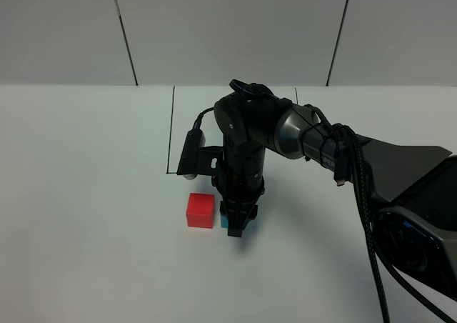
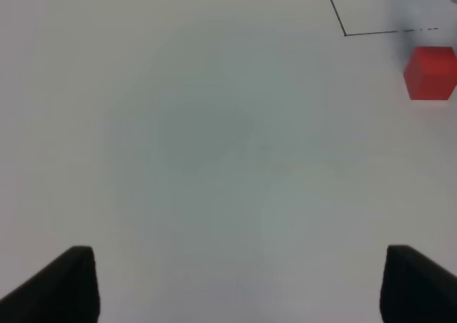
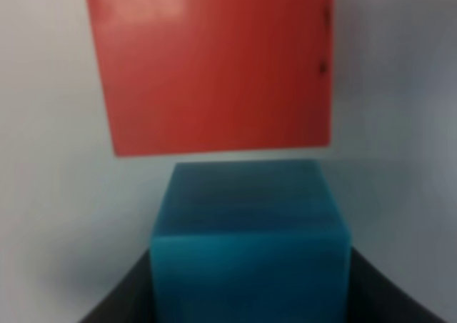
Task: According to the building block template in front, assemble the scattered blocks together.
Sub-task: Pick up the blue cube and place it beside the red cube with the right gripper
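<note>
Red cube (image 1: pixel 201 210) sits flat on the white table (image 1: pixel 86 230), top face up, and serves as the landmark. Seen from the high camera, its sides run roughly square to the black line (image 1: pixel 171 130), whose corner lies just behind the red cube and to its left. Cyan cube (image 1: pixel 224 220) is just beside the red cube on the right arm's side, level with it and face to face. The two make a short row whose long axis runs side to side across the table, red toward the left arm and cyan toward the right. Only a thin sliver of cyan shows from above because the rest is covered by the right gripper (image 1: pixel 236 226), which points straight down over it. In the right wrist view the cyan cube (image 3: pixel 250 244) fills the space between the dark fingers (image 3: pixel 118 305), which press on its two opposite sides. The red cube (image 3: pixel 214 66) lies directly beyond it, edges parallel. Whether the two faces touch or a hairline gap remains, cannot tell. The left gripper (image 2: pixel 239 287) is well apart from the red cube (image 2: pixel 430 73), over bare table, its fingers (image 2: pixel 68 284) spread wide and holding nothing. The black line's (image 2: pixel 385 31) corner shows near the red cube there too.
</note>
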Controlling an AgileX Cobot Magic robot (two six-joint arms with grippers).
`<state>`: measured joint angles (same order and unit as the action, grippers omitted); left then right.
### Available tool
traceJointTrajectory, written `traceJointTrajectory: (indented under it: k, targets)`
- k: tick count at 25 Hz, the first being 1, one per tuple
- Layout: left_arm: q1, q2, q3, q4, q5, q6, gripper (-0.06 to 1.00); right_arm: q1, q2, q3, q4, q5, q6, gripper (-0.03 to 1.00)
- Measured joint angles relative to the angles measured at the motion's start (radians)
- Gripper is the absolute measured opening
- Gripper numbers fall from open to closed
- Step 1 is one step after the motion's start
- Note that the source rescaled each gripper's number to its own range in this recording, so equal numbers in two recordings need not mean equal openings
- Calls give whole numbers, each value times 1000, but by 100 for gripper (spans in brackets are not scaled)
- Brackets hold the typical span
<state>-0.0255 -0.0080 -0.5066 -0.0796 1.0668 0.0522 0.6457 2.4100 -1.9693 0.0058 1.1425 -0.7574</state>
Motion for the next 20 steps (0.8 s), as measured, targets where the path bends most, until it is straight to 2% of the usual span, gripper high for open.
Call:
traceJointTrajectory:
  k: [20]
  targets:
    - [0,0,0,0,0,0,67,17,5,-6,23,-25,-13,2]
